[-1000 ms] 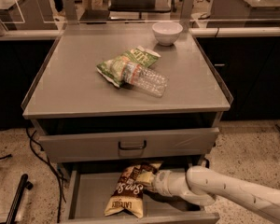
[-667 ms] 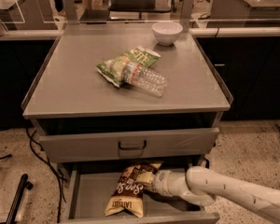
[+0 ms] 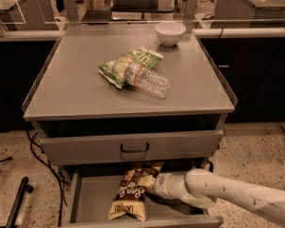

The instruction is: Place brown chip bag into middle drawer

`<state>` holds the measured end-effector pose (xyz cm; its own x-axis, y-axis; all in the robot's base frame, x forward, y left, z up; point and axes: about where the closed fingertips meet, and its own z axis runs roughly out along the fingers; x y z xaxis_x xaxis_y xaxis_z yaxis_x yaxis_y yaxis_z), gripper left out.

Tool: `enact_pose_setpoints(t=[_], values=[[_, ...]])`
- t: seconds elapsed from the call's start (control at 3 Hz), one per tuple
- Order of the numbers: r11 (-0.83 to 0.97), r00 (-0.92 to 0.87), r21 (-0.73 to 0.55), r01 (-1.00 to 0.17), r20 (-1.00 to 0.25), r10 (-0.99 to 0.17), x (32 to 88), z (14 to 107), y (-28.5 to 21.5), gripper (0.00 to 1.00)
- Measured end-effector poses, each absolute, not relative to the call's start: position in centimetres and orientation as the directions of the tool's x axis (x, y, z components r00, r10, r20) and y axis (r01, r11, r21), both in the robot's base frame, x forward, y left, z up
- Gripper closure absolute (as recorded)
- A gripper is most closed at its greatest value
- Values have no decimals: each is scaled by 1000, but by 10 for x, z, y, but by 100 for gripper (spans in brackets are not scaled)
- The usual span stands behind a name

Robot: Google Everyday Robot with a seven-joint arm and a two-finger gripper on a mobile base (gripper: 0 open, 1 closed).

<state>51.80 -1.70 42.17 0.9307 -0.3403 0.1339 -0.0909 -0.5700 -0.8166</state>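
Note:
The brown chip bag (image 3: 132, 193) lies lengthwise in the open middle drawer (image 3: 91, 199), its far end tucked under the closed drawer above. My white arm reaches in from the lower right. My gripper (image 3: 154, 182) sits at the bag's right edge, touching it, low inside the drawer. The bag rests on the grey drawer floor, slightly left of its middle.
Above the open drawer is a closed grey drawer front with a black handle (image 3: 134, 147). On the cabinet top lie a green chip bag (image 3: 128, 64), a clear water bottle (image 3: 150, 81) and a white bowl (image 3: 170, 33). Black cables (image 3: 42, 156) trail on the floor at left.

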Motion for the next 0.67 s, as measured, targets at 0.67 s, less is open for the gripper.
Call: enact_pose_setpoints(t=[0.67], values=[[-639, 931, -769, 25, 251, -266, 530, 415, -17, 100]])
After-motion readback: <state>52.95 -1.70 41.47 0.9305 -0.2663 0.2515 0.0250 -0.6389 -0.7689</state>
